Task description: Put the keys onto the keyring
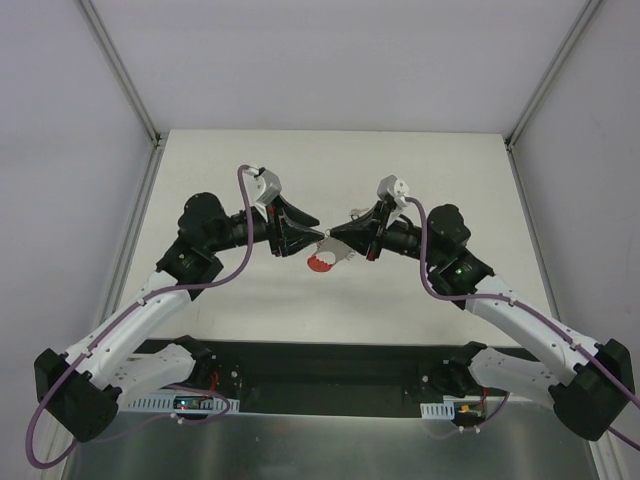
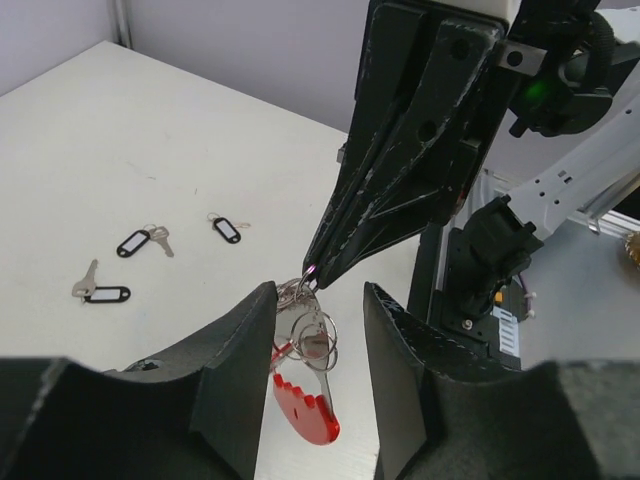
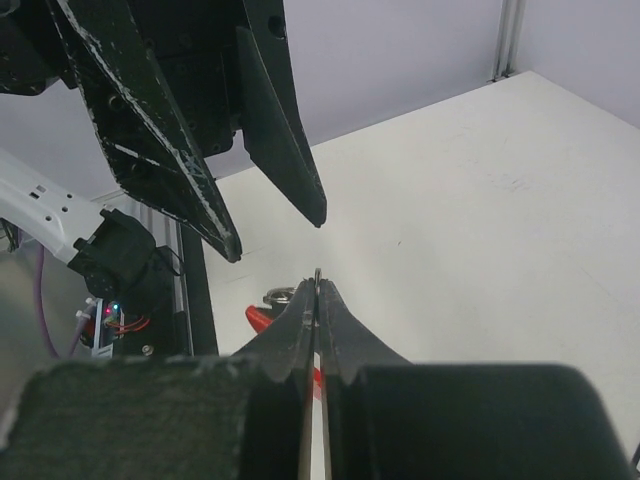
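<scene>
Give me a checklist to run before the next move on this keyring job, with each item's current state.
1. Hold: the right gripper is shut on the keyring, which hangs from its closed tips. Ok.
2. The left gripper is open, its fingers on either side of the keyring. Ok.
3. Keys in view: three black-tagged keys lie apart on the table. Ok.
4. Those keys on the keyring: not ok.
5. Red-tagged key located: ok.
6. Keyring's opening in reach: cannot tell.

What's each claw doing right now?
Left claw: open around the keyring.
Right claw: closed, pinching the keyring.
</scene>
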You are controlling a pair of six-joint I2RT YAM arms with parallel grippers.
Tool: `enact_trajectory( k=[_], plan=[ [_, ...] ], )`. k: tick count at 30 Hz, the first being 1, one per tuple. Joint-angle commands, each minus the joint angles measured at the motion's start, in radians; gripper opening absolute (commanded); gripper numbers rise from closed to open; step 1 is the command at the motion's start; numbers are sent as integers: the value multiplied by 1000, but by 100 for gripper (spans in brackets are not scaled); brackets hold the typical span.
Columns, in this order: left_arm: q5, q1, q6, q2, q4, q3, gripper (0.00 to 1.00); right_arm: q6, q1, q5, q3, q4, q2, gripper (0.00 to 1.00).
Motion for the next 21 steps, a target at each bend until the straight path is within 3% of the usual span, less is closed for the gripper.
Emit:
enact_trajectory(
  k=[1, 6, 16, 21],
  plan=[
    [78, 14, -2, 14, 54, 47, 38, 20, -6, -64, 68, 103, 5, 1],
    [90, 20, -5, 25, 50, 47, 27, 25, -9, -76, 68, 111, 11, 1],
    [101, 23, -13, 62, 39, 47, 27, 37, -9, -104, 74, 125, 16, 1],
    [142, 23, -19, 73, 47, 50, 23, 47, -8, -113, 76, 134, 23, 1]
  ],
)
